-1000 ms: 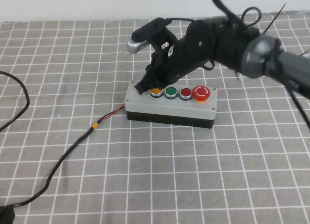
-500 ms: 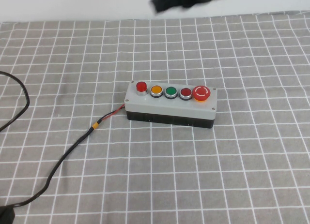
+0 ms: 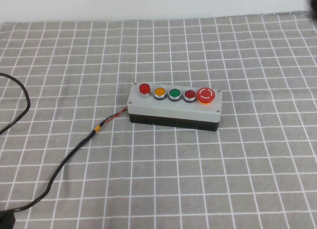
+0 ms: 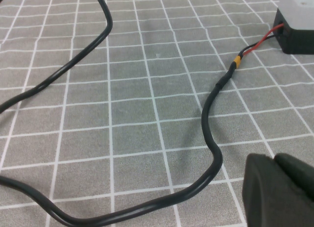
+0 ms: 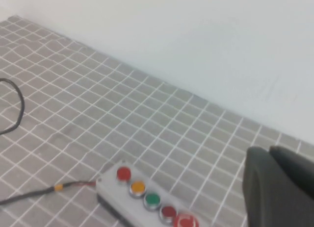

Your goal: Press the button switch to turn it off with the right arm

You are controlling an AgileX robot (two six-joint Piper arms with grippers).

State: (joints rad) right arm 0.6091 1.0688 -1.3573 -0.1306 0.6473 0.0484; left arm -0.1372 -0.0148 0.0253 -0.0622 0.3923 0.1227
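While my right gripper point(image 5: 279, 188) hangs high above the surface point(image 3: 237, 179), only a dark edge of it shows in its own wrist view, and its jaws are closed. It is well apart from the button switch point(image 3: 174, 106), which lies far below it on the grey checked cloth, before a white wall point(image 5: 196, 40). My left gripper point(image 4: 279, 190) sits low over the cloth on my left side, just beside a loop of the black cable point(image 3: 64, 164); its jaws are closed too. The switch box rests flat near the middle of the surface, light grey on a black base, touched by neither arm. Along its top run a red lamp point(image 3: 144, 88), a yellow button point(image 3: 159, 92), a green button point(image 3: 174, 94), a red button point(image 3: 189, 95) and a large red mushroom button point(image 3: 206, 95). The cable leaves the lamp end of the box and curves away toward my left
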